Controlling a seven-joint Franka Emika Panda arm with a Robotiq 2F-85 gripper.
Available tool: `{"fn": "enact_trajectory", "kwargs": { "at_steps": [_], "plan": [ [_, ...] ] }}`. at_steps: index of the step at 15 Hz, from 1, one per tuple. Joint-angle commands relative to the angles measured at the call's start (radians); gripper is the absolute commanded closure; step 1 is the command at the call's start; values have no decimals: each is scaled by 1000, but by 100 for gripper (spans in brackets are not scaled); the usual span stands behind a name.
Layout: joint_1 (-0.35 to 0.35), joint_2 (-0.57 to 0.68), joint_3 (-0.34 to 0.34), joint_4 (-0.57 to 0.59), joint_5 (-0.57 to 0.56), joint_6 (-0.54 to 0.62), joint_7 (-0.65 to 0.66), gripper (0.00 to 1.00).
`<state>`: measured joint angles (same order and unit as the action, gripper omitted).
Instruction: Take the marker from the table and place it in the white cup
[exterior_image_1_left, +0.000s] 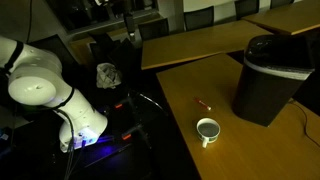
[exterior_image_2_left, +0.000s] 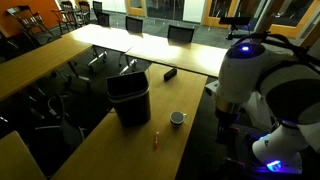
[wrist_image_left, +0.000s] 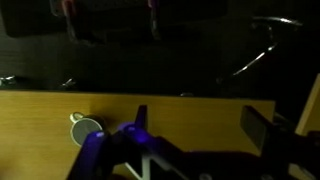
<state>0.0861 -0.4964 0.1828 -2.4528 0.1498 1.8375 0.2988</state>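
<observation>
Purple-lit hardware (wrist_image_left: 120, 150), badly blurred, fills the bottom of the wrist view right at the lens. The gripper (wrist_image_left: 198, 135) sits in the same dim smear, but its jaws stand wide open. Just past it runs the brown table (wrist_image_left: 190, 105), and on its left part sits the white cup (wrist_image_left: 86, 128), upright and dark inside.

In both exterior views the white robot arm (exterior_image_1_left: 35, 88) (exterior_image_2_left: 262, 80) bulks closest to the camera, folded beside the table's edge, with a blue glow (exterior_image_1_left: 88, 135) (exterior_image_2_left: 270, 150) at its foot. It is well apart from the marker.

Next comes the table (exterior_image_1_left: 180, 110) (exterior_image_2_left: 120, 150) itself. The marker (exterior_image_1_left: 203, 103) (exterior_image_2_left: 156, 138) lies flat on the bare wood, a thin reddish stick, near the white cup (exterior_image_1_left: 207, 130) (exterior_image_2_left: 177, 119) but not touching it and outside it. The black bin (exterior_image_1_left: 270, 80) (exterior_image_2_left: 130, 97) stands upright on the same tabletop, near both and touching neither; cup, marker and bin form a loose triangle.

Farther back a second table (exterior_image_1_left: 195, 45) (exterior_image_2_left: 110, 45) stretches away, and in an exterior view a small dark object (exterior_image_2_left: 170, 73) lies on the wood beyond the bin. A crumpled pale thing (exterior_image_1_left: 108, 73) sits beyond the arm in an exterior view. Chairs (exterior_image_2_left: 180, 33) line the far side, dim against the back of the room.
</observation>
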Motion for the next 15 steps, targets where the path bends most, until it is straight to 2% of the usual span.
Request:
{"fn": "enact_trajectory", "kwargs": {
  "at_steps": [1, 7, 10, 15],
  "plan": [
    [1, 0, -2, 2, -1, -2, 0, 0],
    [1, 0, -2, 2, -1, -2, 0, 0],
    [-43, 53, 37, -20, -19, 196, 175, 0],
    [-113, 314, 54, -6, -89, 570, 423, 0]
  ]
}}
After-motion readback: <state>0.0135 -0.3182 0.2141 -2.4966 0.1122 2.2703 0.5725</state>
